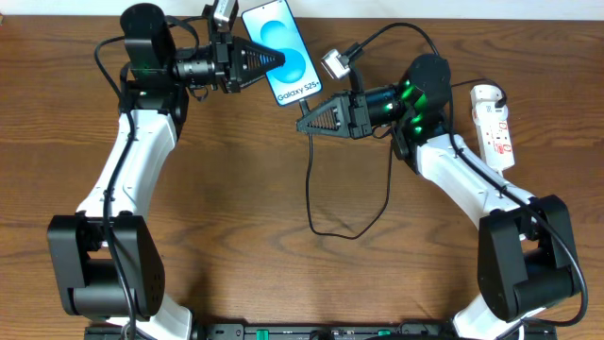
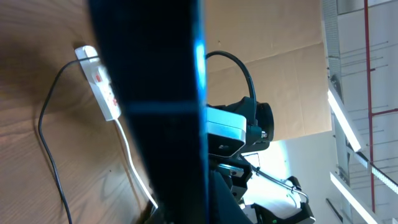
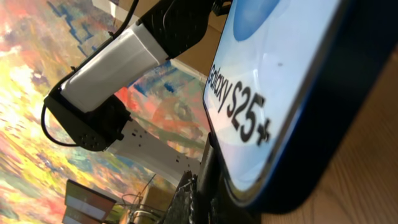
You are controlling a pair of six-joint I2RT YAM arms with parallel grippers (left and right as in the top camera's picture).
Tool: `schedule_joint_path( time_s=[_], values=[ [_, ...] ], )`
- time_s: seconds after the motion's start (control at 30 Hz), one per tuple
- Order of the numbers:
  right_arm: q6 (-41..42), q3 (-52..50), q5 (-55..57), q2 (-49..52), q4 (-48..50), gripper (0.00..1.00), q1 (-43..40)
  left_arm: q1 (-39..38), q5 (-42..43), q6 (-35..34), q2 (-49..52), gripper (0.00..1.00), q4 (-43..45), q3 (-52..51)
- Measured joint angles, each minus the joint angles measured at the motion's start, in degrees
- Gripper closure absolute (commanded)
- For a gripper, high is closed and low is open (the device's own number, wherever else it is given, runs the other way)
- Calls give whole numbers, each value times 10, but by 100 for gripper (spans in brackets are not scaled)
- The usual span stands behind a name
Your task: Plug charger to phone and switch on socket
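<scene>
The phone point(image 1: 283, 42), blue screen up with "Galaxy S25+" on it, is held off the table at the back centre. My left gripper point(image 1: 277, 59) is shut on its left long edge. In the left wrist view the phone point(image 2: 149, 93) is a dark slab filling the middle. My right gripper point(image 1: 304, 123) is shut on the tip of the charger, right at the phone's point(image 3: 267, 87) bottom end; whether the tip is in the port I cannot tell. The black charger cable point(image 1: 311, 189) hangs down and loops over the table. The white socket point(image 1: 494, 121) lies at the far right.
The socket point(image 2: 102, 84) has a white cord point(image 2: 132, 158) trailing toward the near side, and the black cable point(image 2: 46, 143) runs beside it. A brown cardboard wall point(image 2: 273, 56) stands behind the table. Both arm bases sit at the front corners.
</scene>
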Motion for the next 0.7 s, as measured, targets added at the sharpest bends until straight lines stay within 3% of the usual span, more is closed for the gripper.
schedule_joint_path(
  time_s=[0.47,0.7],
  values=[
    [0,0,0,0,0,99,-1,-1,-1,0,0,93,0,0],
    [0,0,-9,0,4,90,0,-1,4,3,0,93,-1,0]
  ],
)
